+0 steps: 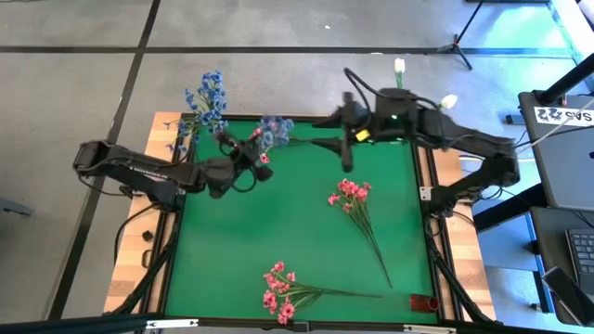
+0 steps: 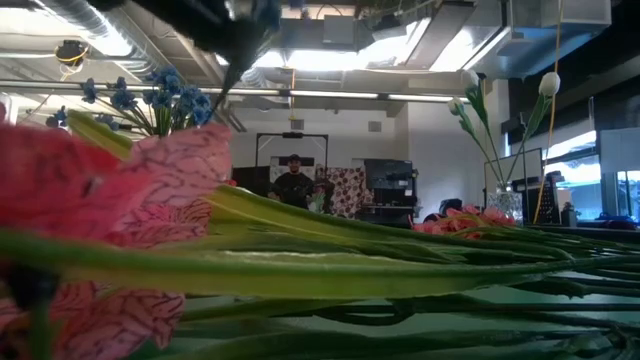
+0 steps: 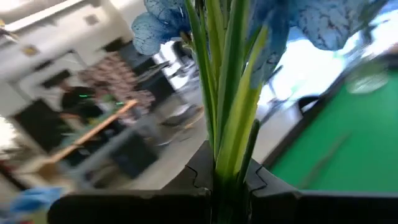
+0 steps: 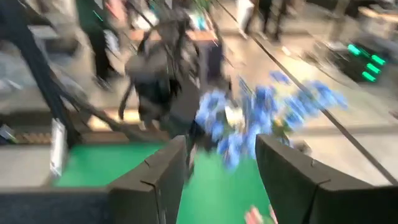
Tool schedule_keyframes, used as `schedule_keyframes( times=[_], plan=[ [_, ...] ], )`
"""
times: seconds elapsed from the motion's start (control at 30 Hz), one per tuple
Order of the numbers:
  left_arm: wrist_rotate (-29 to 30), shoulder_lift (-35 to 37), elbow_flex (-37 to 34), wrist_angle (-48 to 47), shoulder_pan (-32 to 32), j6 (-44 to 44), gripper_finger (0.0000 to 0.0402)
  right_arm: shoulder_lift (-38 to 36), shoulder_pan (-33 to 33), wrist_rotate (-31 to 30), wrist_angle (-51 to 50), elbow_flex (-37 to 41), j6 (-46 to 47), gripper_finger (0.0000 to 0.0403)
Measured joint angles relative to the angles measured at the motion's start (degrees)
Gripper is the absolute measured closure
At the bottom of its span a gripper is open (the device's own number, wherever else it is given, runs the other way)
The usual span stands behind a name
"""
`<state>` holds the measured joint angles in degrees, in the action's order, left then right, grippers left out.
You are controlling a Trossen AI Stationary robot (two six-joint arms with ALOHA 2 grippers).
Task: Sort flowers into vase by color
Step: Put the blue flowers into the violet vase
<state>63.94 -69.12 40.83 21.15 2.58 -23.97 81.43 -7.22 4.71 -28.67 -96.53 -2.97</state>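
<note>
Left gripper [image 1: 249,154]: seen over the green felt mat [image 1: 297,241] toward its 11 o'clock corner. Its dark fingers [image 3: 193,177] are pressed together on the green stems of a blue-bloomed artificial spray [image 3: 227,93], which is pinched upright between them in the left wrist view. The blooms of that spray [image 1: 274,130] are seen in the high view just past the gripper, at about 1 o'clock from it.

Right gripper [image 1: 345,148]: held over the mat's far edge near 12 o'clock, with its two dark fingers [image 4: 152,177] spread apart and nothing between them. In its wrist view the blue blooms [image 4: 261,118] and the other arm are seen ahead of it.

A bunch of blue-bloomed sprays [image 1: 204,102] is stood at the table's 11 o'clock corner, off the mat. White tulip-like buds on thin stems [image 1: 400,67] are stood beyond the far edge around 1 o'clock.

Two pink clustered sprays are laid flat on the mat: one [image 1: 351,195] right of centre, its stem run toward 5 o'clock; the other [image 1: 278,292] near the 6 o'clock edge, its stem pointed to 3 o'clock. In the low view the near pink blooms [image 2: 150,190] fill the foreground.

A person [image 2: 292,180] is seen in the room behind.
</note>
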Motion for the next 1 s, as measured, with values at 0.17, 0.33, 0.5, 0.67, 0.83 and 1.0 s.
schedule_keyframes(
  times=[0.17, 0.33, 0.5, 0.67, 0.83, 1.0],
  plan=[
    [-3.1, 0.0, -4.1, 6.9, -9.1, -3.6, 0.0394, -2.5, 2.6, -7.4, -5.5, 0.7, -3.3, 0.0219],
    [-4.8, -2.8, -11.5, 31.8, -13.6, -14.4, 0.0395, -3.0, 2.9, -10.0, -5.1, 2.2, -6.4, 0.0221],
    [-5.1, -10.3, -16.5, 55.3, -13.4, -28.4, 0.0395, -2.9, 2.7, -14.2, -2.1, 5.8, -6.8, 0.0221],
    [-4.5, -17.5, -16.8, 64.8, -11.9, -39.1, 0.0395, -2.9, 2.7, -17.4, -0.7, 8.2, -8.1, 0.0221],
    [-4.8, -17.8, -16.7, 68.6, -13.2, -41.4, 0.0395, -2.8, 2.7, -19.2, -0.6, 9.0, -7.9, 0.0221],
    [-3.5, -14.7, -17.7, 68.7, -14.5, -37.0, 0.0395, -2.8, 2.7, -19.1, -0.7, 9.0, -6.5, 0.0221]
  ],
)
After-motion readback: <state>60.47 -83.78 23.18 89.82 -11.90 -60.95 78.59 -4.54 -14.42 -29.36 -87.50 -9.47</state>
